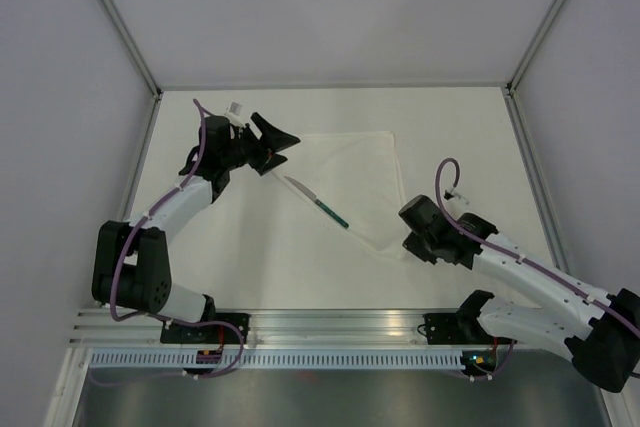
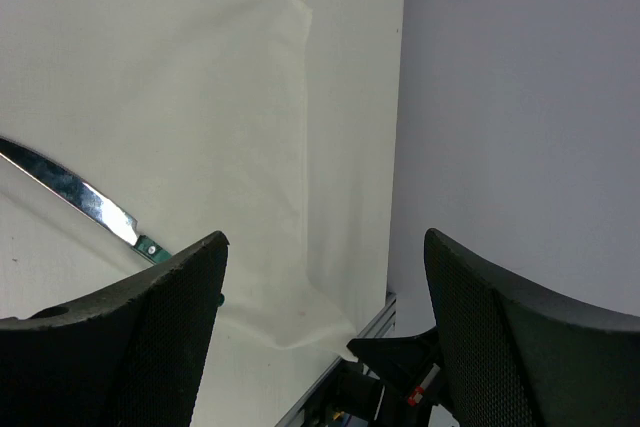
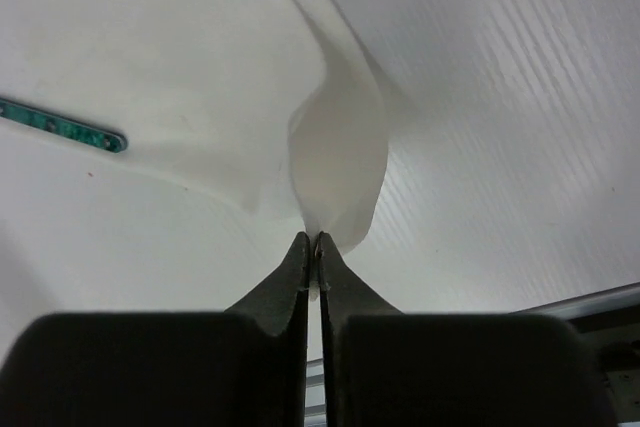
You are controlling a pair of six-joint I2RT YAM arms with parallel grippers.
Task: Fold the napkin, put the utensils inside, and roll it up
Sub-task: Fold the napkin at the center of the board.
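The white napkin [image 1: 352, 169] lies spread at the table's middle, its top edge straight and its near right corner lifted. A knife [image 1: 316, 202] with a silver blade and a teal-green handle lies on the napkin's left part. My right gripper [image 1: 410, 242] is shut on the lifted corner [image 3: 338, 152], and the cloth bunches up above the fingertips [image 3: 300, 252]. The teal handle [image 3: 62, 126] shows at the left of the right wrist view. My left gripper [image 1: 283, 150] is open and empty over the napkin's far left corner. The left wrist view shows the napkin [image 2: 200, 87] and the blade [image 2: 75, 192].
White walls enclose the table [image 1: 220, 257] on three sides, with metal posts in the far corners. An aluminium rail [image 1: 330, 322] runs along the near edge by the arm bases. Purple cables loop along both arms.
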